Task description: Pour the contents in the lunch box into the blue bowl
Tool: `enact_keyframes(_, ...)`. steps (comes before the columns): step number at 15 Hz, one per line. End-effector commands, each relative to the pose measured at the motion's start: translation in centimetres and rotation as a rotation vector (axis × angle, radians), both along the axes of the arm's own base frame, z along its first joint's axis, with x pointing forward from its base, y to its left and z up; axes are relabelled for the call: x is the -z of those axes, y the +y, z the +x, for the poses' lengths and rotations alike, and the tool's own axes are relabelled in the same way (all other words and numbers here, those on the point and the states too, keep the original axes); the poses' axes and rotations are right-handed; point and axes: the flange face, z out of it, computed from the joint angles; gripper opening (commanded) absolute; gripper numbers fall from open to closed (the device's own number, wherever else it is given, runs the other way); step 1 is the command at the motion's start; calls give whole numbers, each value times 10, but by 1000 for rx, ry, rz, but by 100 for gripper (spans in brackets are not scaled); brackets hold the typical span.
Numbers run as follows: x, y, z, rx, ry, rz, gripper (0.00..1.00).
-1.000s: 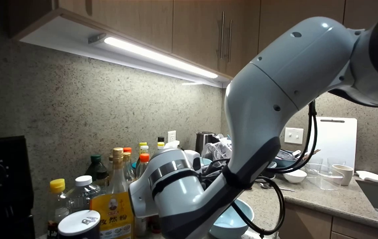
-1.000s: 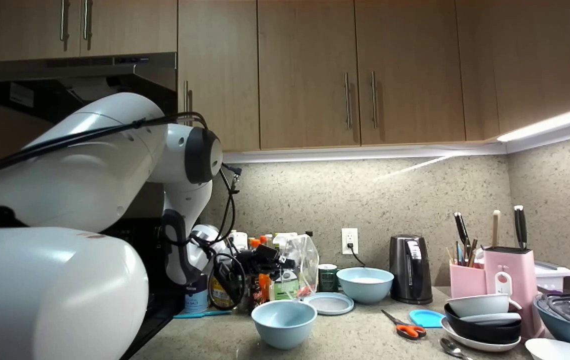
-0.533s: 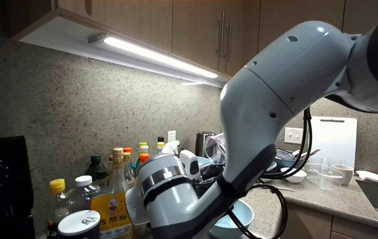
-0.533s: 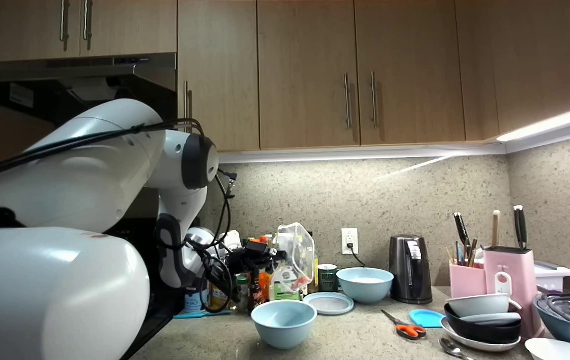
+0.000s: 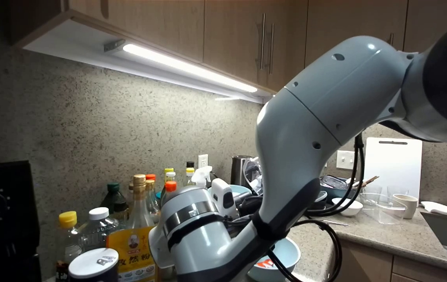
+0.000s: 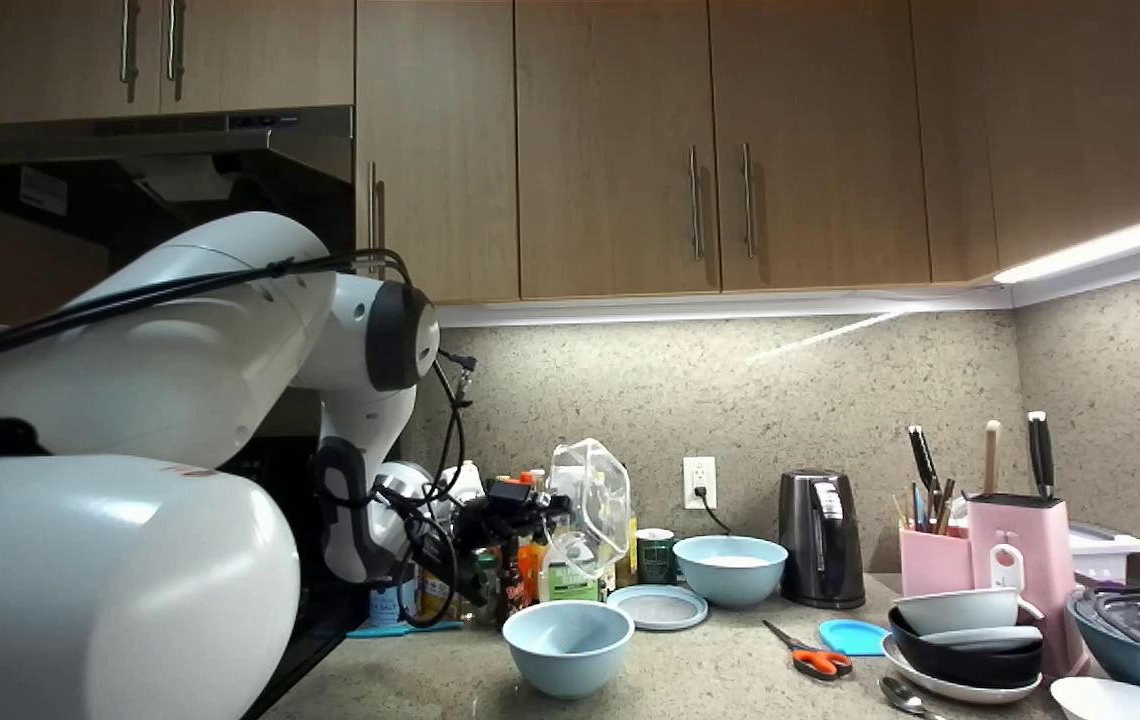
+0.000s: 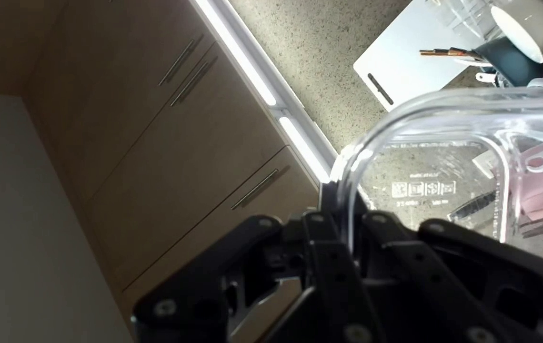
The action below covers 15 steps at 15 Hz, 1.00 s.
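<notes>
- Wrist view: my black, jointed pincer (image 7: 345, 212) is clamped on the edge of a clear, round-cornered plastic lunch box (image 7: 443, 164).
- Half a second ago its contents (image 5: 264, 263), small reddish bits of food, showed inside it; now they lie in the glossy, round, light-blue bowl (image 6: 568, 660) that both exterior views show.
- I hold the box tipped on its side above the bowl, the two apart; in an exterior view its broad face is turned more to the camera than a second ago.
- My smooth white arm (image 5: 298, 121) sits lower than half a second ago, while the bowl has stayed put.
- Pale square marks (image 7: 423, 189) line the box's see-through base; raised or printed, I cannot tell.
- Speckled, stone-like surface (image 6: 720, 670) under the bowl, grained like the wall (image 6: 580, 380) behind.
- Farther back stand a similar blue bowl (image 6: 730, 580), wide and smooth, and a dark, upright kettle (image 6: 815, 545) with a metallic sheen.
</notes>
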Motion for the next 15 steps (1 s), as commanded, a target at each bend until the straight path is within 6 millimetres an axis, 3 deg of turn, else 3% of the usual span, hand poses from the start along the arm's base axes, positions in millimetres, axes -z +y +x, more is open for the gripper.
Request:
enact_keyframes(1,-2,1,3,-3,4,-9,1)
enact_keyframes(5,-8,5,18,-123,51,228,1)
enact_keyframes(8,-18,-6,28,-190,38,386,1)
enact_keyframes(11,-36,-25,29,-211,9,549,1)
enact_keyframes(15,-56,-64,16,-187,-15,780,1)
